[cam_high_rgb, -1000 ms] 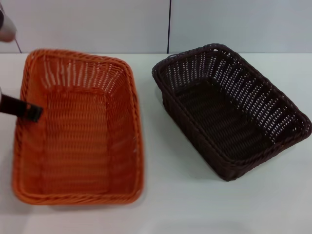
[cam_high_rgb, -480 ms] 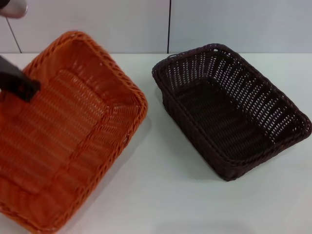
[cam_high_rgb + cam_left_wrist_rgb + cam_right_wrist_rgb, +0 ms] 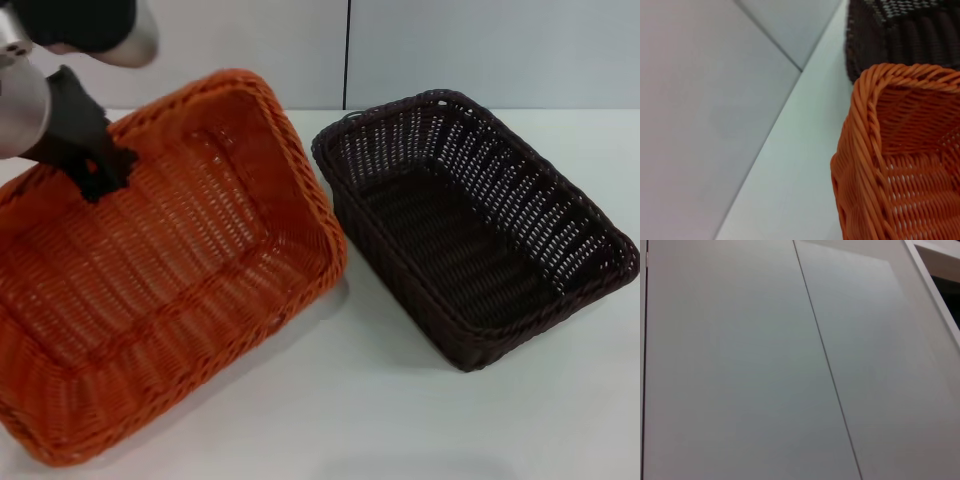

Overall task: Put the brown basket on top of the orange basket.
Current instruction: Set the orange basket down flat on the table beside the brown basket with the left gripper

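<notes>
The orange basket is on the left of the white table in the head view, turned at an angle, with its right corner close to the brown basket. My left gripper is shut on the orange basket's far left rim, one black finger inside the wall. The brown basket rests flat on the table at the right, empty. The left wrist view shows the orange basket's rim corner and the brown basket's wall beyond it. My right gripper is out of view; its wrist view shows only a wall.
The white table runs to a pale panelled wall at the back. A narrow strip of table separates the two baskets.
My left gripper has moved right and back with the orange basket's rim. The basket has swung round and shifted right, toward the brown basket. The brown basket has not moved.
</notes>
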Controlling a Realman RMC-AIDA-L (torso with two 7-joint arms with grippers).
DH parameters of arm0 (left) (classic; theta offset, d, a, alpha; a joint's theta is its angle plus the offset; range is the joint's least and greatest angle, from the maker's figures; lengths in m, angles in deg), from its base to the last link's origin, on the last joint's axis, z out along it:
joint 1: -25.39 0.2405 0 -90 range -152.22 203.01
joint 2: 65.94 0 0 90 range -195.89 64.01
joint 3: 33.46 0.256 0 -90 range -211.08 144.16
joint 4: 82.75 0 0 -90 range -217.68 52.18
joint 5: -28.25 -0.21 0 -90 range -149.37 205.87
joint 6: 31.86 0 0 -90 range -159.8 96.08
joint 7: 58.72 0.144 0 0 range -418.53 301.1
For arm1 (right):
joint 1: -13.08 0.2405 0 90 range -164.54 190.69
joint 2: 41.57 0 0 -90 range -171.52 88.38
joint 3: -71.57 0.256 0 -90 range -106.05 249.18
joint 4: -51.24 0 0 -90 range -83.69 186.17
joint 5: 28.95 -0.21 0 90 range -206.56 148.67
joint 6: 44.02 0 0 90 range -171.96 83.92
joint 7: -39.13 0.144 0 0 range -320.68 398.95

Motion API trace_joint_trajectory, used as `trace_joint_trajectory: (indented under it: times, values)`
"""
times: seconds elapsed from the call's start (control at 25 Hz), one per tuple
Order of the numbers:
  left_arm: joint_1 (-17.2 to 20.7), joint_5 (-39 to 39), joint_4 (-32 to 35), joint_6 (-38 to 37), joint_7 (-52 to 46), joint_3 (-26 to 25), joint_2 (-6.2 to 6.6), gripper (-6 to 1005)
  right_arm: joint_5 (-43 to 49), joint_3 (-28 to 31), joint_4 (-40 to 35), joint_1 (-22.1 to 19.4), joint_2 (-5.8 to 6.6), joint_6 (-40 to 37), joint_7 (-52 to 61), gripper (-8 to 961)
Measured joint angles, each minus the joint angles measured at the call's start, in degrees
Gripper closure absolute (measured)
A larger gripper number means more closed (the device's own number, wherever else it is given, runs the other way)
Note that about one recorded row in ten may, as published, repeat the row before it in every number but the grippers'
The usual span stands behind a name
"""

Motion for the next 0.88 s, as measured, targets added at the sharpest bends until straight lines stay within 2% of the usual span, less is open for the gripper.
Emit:
trace_joint_trajectory:
  times: [0.24, 0.56, 0.88]
  values:
    - [-1.8, 0.0, -0.1, 1.6, 10.2, -1.7, 0.32, 867, 0.1, -0.3, 0.2, -0.8, -0.1, -1.9, 0.1, 132]
    - [-2.5, 0.0, 2.0, 1.3, 13.9, -1.2, 0.22, 870, 0.1, -0.4, 1.9, -0.1, -0.07, -2.3, 0.1, 132]
    - [-1.6, -0.1, 3.3, 0.0, 18.3, -1.1, 0.24, 870, 0.1, -0.4, 2.1, -0.1, -0.03, -2.4, 0.1, 132]
